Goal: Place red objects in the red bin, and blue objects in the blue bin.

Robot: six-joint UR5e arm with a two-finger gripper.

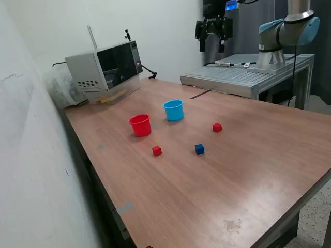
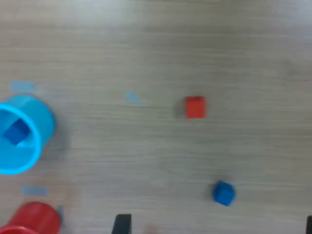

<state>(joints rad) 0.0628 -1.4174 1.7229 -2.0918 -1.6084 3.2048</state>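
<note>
The red cup (image 1: pixel 140 125) and the light-blue cup (image 1: pixel 174 113) stand side by side on the wooden table (image 1: pixel 248 165). One red cube (image 1: pixel 156 150) lies in front of the red cup, and another red cube (image 1: pixel 217 127) lies towards the exterior view's right. A dark-blue cube (image 1: pixel 199 149) lies between them. My gripper (image 1: pixel 212 44) hangs open and empty, high above the table's far side. In the wrist view the blue cup (image 2: pixel 43 122) holds a second blue cube (image 2: pixel 17 132). That view also shows a red cube (image 2: pixel 195 107), the loose blue cube (image 2: pixel 224 193) and the red cup (image 2: pixel 31 220).
A microwave (image 1: pixel 106 64) stands at the table's far corner with a clear plastic bag (image 1: pixel 59 85) beside it. A raised metal platform (image 1: pixel 243 77) carries the arm's base at the back. A white wall runs along the exterior view's left.
</note>
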